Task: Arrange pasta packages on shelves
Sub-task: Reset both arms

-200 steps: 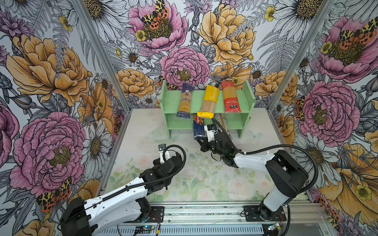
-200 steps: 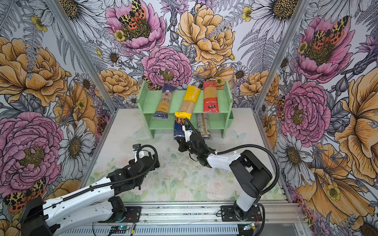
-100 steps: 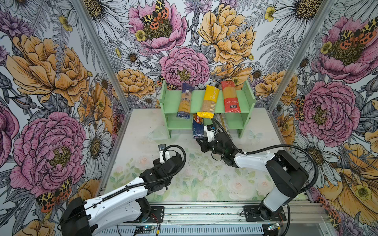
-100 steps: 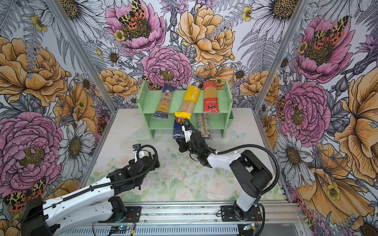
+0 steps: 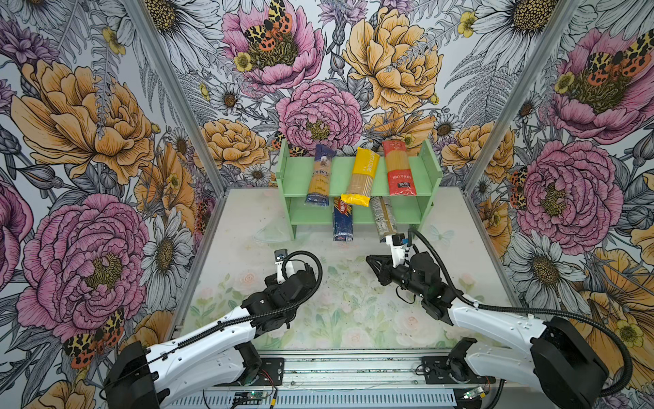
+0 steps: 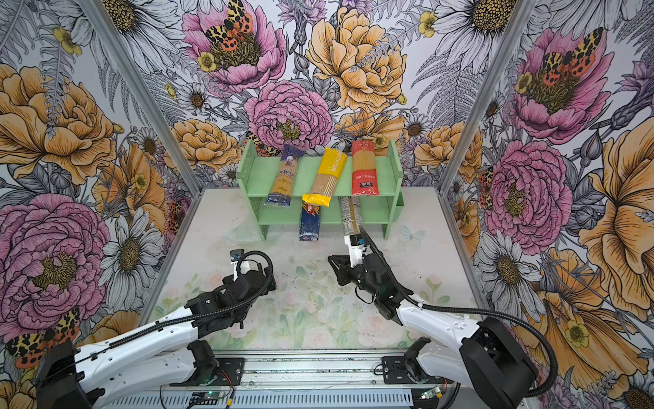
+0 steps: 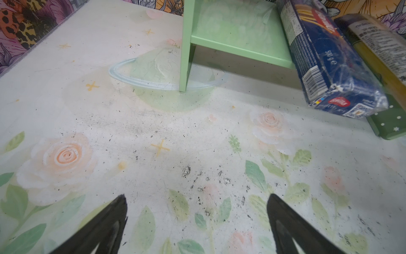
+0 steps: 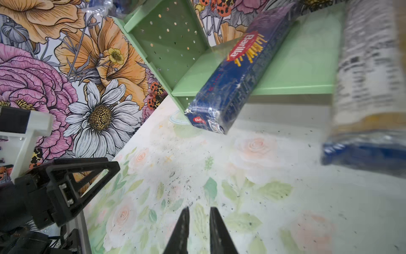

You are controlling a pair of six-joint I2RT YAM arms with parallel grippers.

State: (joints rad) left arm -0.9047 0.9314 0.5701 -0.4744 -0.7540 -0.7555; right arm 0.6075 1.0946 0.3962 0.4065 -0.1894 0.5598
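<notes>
The pale green shelves (image 5: pixel 297 177) (image 6: pixel 254 177) stand at the back of the table. On the top shelf lie a blue-ended clear packet (image 5: pixel 320 175), a yellow packet (image 5: pixel 362 177) and a red packet (image 5: pixel 399 168). The dark blue Barilla packet (image 5: pixel 342 219) (image 8: pixel 232 88) and the clear white-label packet (image 5: pixel 384 219) lie on the lower shelf, their near ends sticking out over its front edge. My right gripper (image 5: pixel 369 258) (image 8: pixel 198 211) hovers over the table in front of them, slightly open and empty. My left gripper (image 7: pixel 197 202) is wide open over the bare table, left of the Barilla packet (image 7: pixel 329 66).
Floral walls close in the left, back and right sides. The shelf's left leg (image 7: pixel 185 66) stands ahead of my left gripper. A metal rail (image 5: pixel 354 368) with both arm bases runs along the front. One left finger (image 8: pixel 77 182) shows in the right wrist view.
My right gripper has drawn back from the front of the lower shelf toward the table's middle, and its jaws have parted a little. The left arm has not moved.
</notes>
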